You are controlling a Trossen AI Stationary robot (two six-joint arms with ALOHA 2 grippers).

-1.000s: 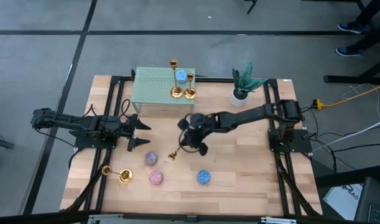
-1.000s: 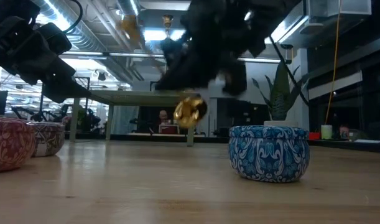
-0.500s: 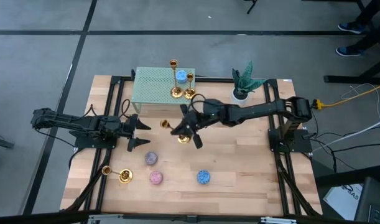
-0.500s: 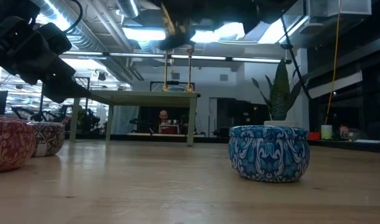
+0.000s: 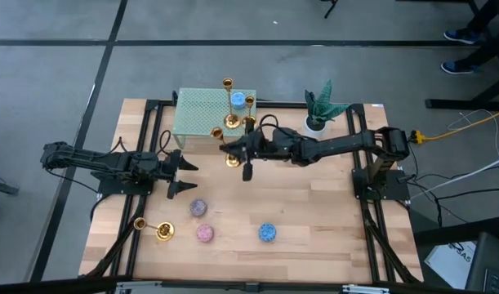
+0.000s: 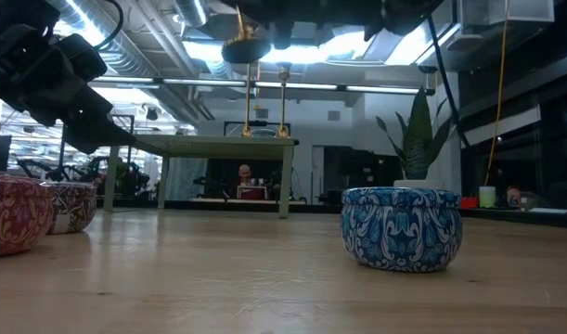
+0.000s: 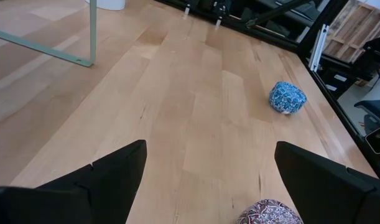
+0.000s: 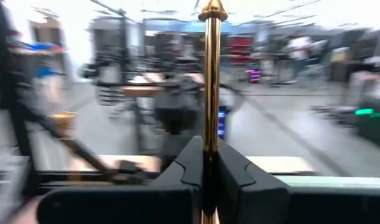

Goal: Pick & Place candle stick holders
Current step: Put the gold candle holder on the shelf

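I see the candlestick (image 8: 210,81) clamped by its stem between my right gripper's (image 5: 234,149) fingers, held in the air just off the front edge of the green stand (image 5: 196,119). Two more candlesticks (image 5: 248,114) stand on that stand, and a fourth (image 5: 153,228) stands on the table (image 5: 314,212). My left gripper (image 5: 180,172) hovers with fingers apart.

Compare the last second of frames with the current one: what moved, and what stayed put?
The right gripper, shut on a candle stick holder throughout, carried it from mid-table up toward the green stand, lifting it out of the low view's centre. It now hangs at the stand's front edge, not yet set down. The left gripper stayed open in place; the two holders on the stand, the holder on the table and the candles did not move.
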